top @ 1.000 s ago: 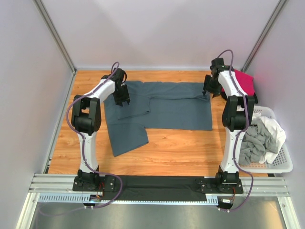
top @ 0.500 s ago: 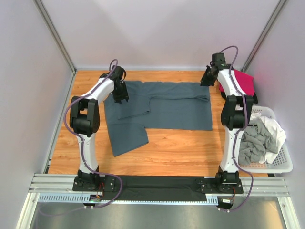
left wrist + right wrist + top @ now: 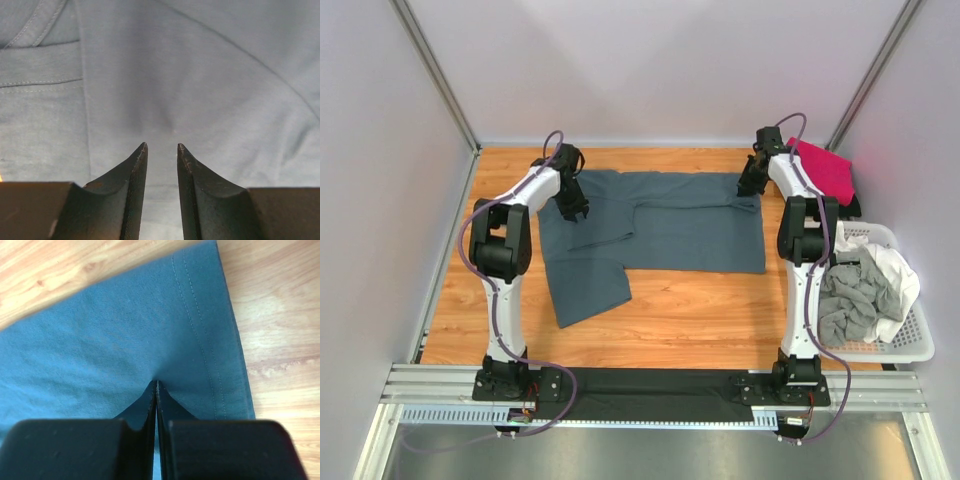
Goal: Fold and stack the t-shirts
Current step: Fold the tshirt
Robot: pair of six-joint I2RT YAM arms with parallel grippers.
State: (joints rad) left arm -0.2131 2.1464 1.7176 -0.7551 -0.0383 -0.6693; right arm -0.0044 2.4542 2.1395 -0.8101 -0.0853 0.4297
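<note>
Bright and even from overhead, with only faint soft shadows on the orange-brown wooden tabletop (image 3: 670,300). Pale and hazy over the slate blue-grey cloth t-shirt (image 3: 200,75) in the left wrist view; crisp on weave and stitching in the right, blurred along the top-left edge.

Wooden table (image 3: 700,300), slate t-shirt (image 3: 690,225) partly folded, pink shirt (image 3: 825,170), white basket (image 3: 910,345)
</note>
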